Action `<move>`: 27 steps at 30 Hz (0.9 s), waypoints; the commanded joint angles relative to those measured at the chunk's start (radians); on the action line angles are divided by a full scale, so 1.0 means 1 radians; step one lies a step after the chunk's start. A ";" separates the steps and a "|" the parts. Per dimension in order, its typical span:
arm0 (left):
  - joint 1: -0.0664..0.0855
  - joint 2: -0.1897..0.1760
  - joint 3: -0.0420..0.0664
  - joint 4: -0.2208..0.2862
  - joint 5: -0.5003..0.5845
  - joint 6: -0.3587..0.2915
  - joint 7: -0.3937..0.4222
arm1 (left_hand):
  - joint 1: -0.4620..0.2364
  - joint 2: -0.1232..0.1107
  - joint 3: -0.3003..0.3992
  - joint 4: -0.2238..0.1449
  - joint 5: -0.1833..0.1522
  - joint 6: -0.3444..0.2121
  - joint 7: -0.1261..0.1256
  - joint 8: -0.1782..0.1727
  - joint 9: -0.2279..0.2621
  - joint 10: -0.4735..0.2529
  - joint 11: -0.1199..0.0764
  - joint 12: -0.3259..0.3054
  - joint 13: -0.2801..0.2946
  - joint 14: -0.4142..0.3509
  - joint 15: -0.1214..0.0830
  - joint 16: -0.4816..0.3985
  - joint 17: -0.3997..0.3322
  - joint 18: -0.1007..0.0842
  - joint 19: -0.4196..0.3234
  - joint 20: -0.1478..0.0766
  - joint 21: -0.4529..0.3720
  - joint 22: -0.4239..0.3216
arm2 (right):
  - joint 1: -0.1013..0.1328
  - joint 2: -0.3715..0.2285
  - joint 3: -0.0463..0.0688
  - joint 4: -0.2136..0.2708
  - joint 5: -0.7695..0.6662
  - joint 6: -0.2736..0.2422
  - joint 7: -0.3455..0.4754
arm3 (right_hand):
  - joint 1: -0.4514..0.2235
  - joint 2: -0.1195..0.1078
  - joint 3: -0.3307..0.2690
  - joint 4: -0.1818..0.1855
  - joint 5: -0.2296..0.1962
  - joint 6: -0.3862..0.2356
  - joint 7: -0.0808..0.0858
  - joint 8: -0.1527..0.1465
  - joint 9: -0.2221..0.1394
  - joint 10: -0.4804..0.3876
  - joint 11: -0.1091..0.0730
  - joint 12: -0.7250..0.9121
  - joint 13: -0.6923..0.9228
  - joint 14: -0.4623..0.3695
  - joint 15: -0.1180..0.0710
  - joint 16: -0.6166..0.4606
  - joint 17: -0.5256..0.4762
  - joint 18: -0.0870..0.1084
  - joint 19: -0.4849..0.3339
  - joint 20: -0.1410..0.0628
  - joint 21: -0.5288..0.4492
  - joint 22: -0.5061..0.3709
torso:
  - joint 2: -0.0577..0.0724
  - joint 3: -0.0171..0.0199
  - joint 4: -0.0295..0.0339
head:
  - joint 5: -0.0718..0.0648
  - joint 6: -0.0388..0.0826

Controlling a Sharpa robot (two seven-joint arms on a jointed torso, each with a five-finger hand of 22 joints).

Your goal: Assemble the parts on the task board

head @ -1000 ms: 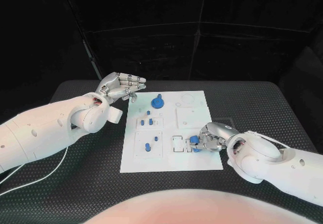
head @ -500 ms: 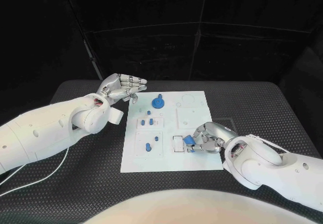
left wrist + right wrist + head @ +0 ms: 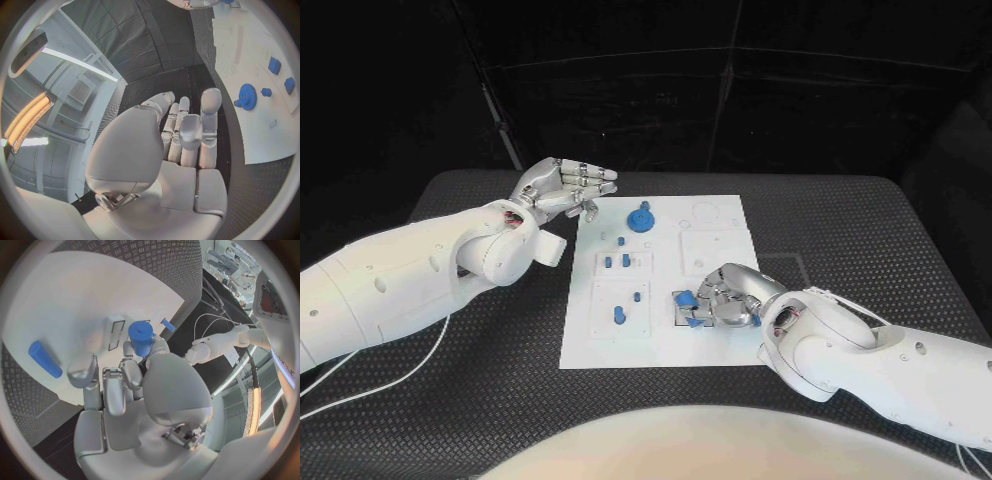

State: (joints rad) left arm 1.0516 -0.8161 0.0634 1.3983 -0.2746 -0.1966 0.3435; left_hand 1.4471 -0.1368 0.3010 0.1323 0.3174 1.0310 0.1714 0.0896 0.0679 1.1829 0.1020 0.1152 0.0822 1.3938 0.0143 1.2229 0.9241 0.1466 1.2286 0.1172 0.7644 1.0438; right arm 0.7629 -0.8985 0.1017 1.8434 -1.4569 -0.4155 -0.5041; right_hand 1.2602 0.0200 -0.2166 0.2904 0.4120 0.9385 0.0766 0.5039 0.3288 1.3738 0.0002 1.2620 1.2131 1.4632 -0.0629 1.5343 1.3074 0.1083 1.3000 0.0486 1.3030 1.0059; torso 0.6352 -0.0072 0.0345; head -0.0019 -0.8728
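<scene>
The white task board (image 3: pixel 635 346) lies in the middle of the table. My right hand (image 3: pixel 728 297) hovers over its near right part and pinches a blue cylindrical part (image 3: pixel 685 300) (image 3: pixel 141 337) between thumb and fingers, just above a rectangular slot. A blue gear (image 3: pixel 642 218) (image 3: pixel 247 96) stands at the board's far end. Small blue pieces (image 3: pixel 626 260) stand in the left column, with another (image 3: pixel 616 315) nearer me. My left hand (image 3: pixel 561 187) (image 3: pixel 182 145) is raised beyond the board's far left corner, fingers apart and holding nothing.
The black ribbed table (image 3: pixel 855 235) surrounds the board. A white cable (image 3: pixel 390 370) trails over the table's near left side under my left arm. Round and square recesses (image 3: pixel 705 213) mark the board's far right part. A loose blue bar (image 3: pixel 45 359) lies on the board.
My right hand has carried the blue cylindrical part leftward over the board, toward the rectangular slot. The left hand has stayed in place.
</scene>
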 commanded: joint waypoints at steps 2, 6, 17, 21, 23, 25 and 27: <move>0.001 0.002 0.001 0.002 0.004 0.011 0.003 | -0.006 0.001 0.001 -0.001 -0.006 -0.002 0.004 -0.006 -0.001 -0.008 -0.001 -0.001 0.001 -0.008 0.002 -0.004 -0.002 0.012 -0.004 0.000 -0.002 -0.002 | 0.001 0.010 0.000 -0.013 -0.017 0.028 -0.020 | -0.064 -0.006 -0.030 0.002 -0.127 0.003 -0.001 -0.002 0.004 -0.001 0.001 -0.004 0.008 0.086 -0.001 -0.007 0.156 0.000 -0.008 0.000 -0.006 -0.004 | 0.000 0.0010 -0.0018 | 0.003 0.000; 0.001 0.002 0.001 0.002 0.004 0.011 0.003 | -0.006 0.001 0.001 -0.001 -0.006 -0.002 0.004 -0.006 -0.001 -0.008 -0.001 -0.001 0.001 -0.008 0.002 -0.004 -0.002 0.012 -0.004 0.000 -0.002 -0.002 | 0.001 0.013 0.000 -0.021 -0.039 0.013 -0.025 | -0.111 -0.016 -0.050 0.002 -0.240 0.002 -0.002 0.001 0.010 -0.002 0.000 -0.009 0.007 0.085 -0.001 -0.011 0.150 0.001 -0.011 -0.001 -0.010 -0.010 | 0.000 0.0010 -0.0016 | 0.004 0.000; 0.001 0.003 0.001 0.000 0.004 0.011 0.002 | -0.006 0.001 0.001 -0.001 -0.006 -0.002 0.004 -0.006 -0.001 -0.008 -0.001 -0.001 0.001 -0.008 0.002 -0.004 -0.002 0.012 -0.004 0.000 -0.002 -0.002 | 0.001 0.017 0.000 -0.011 -0.087 -0.014 -0.025 | -0.246 -0.106 0.011 0.006 -0.356 -0.001 -0.003 0.011 0.025 -0.005 -0.001 -0.018 0.010 0.084 -0.002 -0.015 0.143 0.003 -0.016 -0.001 -0.019 -0.020 | -0.001 0.0018 -0.0033 | 0.004 0.000; 0.001 0.004 0.001 0.000 0.004 0.012 0.002 | -0.006 0.001 0.001 -0.001 -0.006 -0.002 0.004 -0.006 -0.001 -0.008 -0.001 -0.001 0.001 -0.008 0.002 -0.004 -0.002 0.012 -0.004 0.000 -0.002 -0.002 | 0.001 0.014 0.000 -0.002 -0.098 -0.019 -0.024 | -0.260 -0.124 0.025 0.006 -0.357 -0.001 -0.004 0.013 0.027 -0.004 -0.001 -0.018 0.012 0.084 -0.002 -0.015 0.144 0.002 -0.015 -0.002 -0.019 -0.019 | -0.001 0.0023 -0.0032 | 0.003 0.000; 0.001 0.003 0.001 0.000 0.004 0.012 0.002 | -0.006 0.001 0.001 -0.001 -0.006 -0.002 0.004 -0.006 -0.001 -0.008 -0.001 -0.001 0.001 -0.008 0.002 -0.004 -0.002 0.012 -0.004 0.000 -0.002 -0.002 | 0.001 0.012 0.000 0.004 -0.100 -0.020 -0.022 | -0.258 -0.126 0.031 0.006 -0.354 0.002 -0.004 0.015 0.028 -0.001 -0.001 -0.014 0.017 0.085 -0.002 -0.015 0.145 0.002 -0.015 -0.002 -0.019 -0.018 | -0.001 0.0026 -0.0034 | 0.004 0.000; 0.001 0.003 0.001 0.000 0.004 0.012 0.002 | -0.006 0.001 0.001 -0.001 -0.006 -0.002 0.004 -0.006 -0.001 -0.008 -0.001 -0.001 0.001 -0.008 0.002 -0.004 -0.002 0.012 -0.004 0.000 -0.002 -0.002 | 0.001 0.008 0.000 0.011 -0.104 -0.020 -0.020 | -0.244 -0.128 0.044 0.005 -0.341 0.006 -0.006 0.019 0.031 0.003 -0.003 -0.008 0.024 0.085 -0.004 -0.014 0.147 0.002 -0.013 -0.002 -0.018 -0.015 | 0.000 0.0024 -0.0034 | 0.003 0.000; 0.000 0.002 0.001 0.000 0.004 0.012 0.001 | -0.006 0.001 0.001 -0.001 -0.006 -0.002 0.004 -0.006 -0.001 -0.008 -0.001 -0.001 0.001 -0.008 0.002 -0.004 -0.002 0.012 -0.004 0.000 -0.002 -0.002 | 0.001 0.004 0.000 0.016 -0.108 -0.019 -0.017 | -0.206 -0.127 0.059 0.003 -0.327 0.009 -0.009 0.023 0.034 0.009 -0.005 -0.002 0.031 0.086 -0.005 -0.012 0.150 0.002 -0.012 -0.004 -0.017 -0.013 | -0.001 0.0022 -0.0035 | 0.003 0.000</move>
State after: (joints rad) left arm 1.0506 -0.8140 0.0635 1.3971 -0.2746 -0.1944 0.3418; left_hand 1.4471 -0.1368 0.3010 0.1323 0.3174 1.0311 0.1714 0.0896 0.0679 1.1829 0.1020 0.1153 0.0820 1.3939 0.0143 1.2229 0.9241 0.1466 1.2286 0.1172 0.7644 1.0430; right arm 0.7628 -0.8930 0.1015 1.8535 -1.5390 -0.4194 -0.5278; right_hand 1.0470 -0.1091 -0.1604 0.2931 0.0829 0.9450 0.0728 0.5223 0.3626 1.3779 -0.0040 1.2586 1.2438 1.4632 -0.0628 1.5244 1.3080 0.1084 1.2916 0.0498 1.2881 0.9920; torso 0.6346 -0.0048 0.0312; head 0.0012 -0.8728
